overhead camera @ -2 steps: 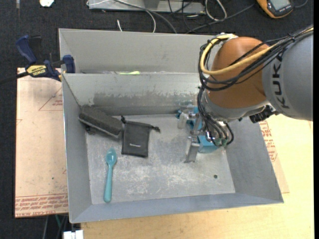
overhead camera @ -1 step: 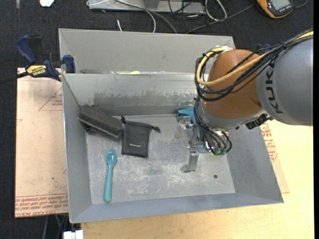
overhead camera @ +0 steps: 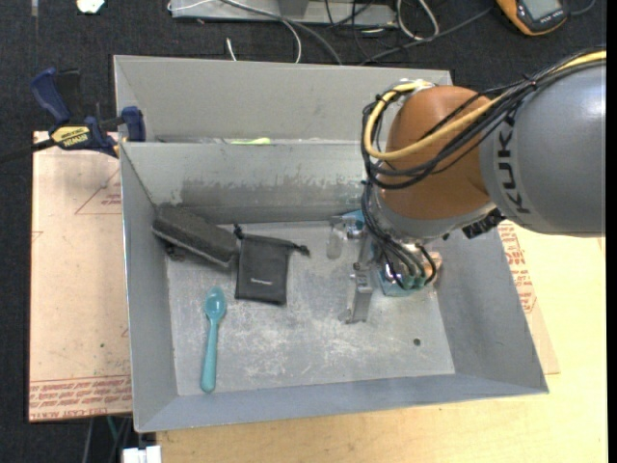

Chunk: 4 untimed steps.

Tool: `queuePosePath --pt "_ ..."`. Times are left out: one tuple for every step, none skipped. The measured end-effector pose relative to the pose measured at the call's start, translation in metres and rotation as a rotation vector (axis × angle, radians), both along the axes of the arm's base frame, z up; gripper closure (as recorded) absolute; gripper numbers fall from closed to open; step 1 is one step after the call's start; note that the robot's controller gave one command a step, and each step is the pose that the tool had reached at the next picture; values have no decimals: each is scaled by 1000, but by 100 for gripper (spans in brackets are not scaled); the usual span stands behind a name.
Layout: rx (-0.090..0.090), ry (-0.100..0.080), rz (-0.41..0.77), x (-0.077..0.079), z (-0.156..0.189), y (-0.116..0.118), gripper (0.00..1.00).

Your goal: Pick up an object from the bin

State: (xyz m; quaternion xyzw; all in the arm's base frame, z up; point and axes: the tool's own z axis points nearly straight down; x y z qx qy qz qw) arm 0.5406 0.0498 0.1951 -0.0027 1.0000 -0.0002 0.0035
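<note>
Seen from above, a grey metal bin [overhead camera: 337, 398] with sloping walls holds 3 loose things, all in its left half, and 1 robot arm reaches in from the right.

Nearest the front wall, at the left, lies a light blue plastic spoon [overhead camera: 209, 345]. It lies lengthwise front to back, with its bowl at the far end and its handle pointing to the front. To the right, on the bare floor, there is a small dark speck [overhead camera: 416, 341].

Further in, right of the middle of the floor, the gripper [overhead camera: 358, 307] points down, a slim grey metal piece whose tip is at or just above the bare scuffed floor. Whether it touches the floor cannot be told, nor whether the gripper is spread or pressed together. It is apart from all 3 things.

The thing nearest to it is a flat black pouch [overhead camera: 262, 273], roughly square, lying a little to its left with a thin dark strap trailing from its far right corner. Just beyond the pouch, at the far left of the floor, lies a long dark grey block [overhead camera: 193, 234], set at a slant and touching or nearly touching the pouch's far left corner.

Behind these rises the bin's back wall. Above the gripper is the wrist's rounded orange cover [overhead camera: 434, 167], looped with black and yellow cables [overhead camera: 378, 133], and behind it the thick grey arm [overhead camera: 564, 152] leaves to the right.
</note>
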Motion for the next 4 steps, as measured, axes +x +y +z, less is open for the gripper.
queuePosePath --pt "3 4 -165 13 27 -2 0" --pt "4 -1 -83 19 0 52 0" --pt "5 -2 -137 14 -22 82 0" --pt "6 2 -175 6 -12 85 0"
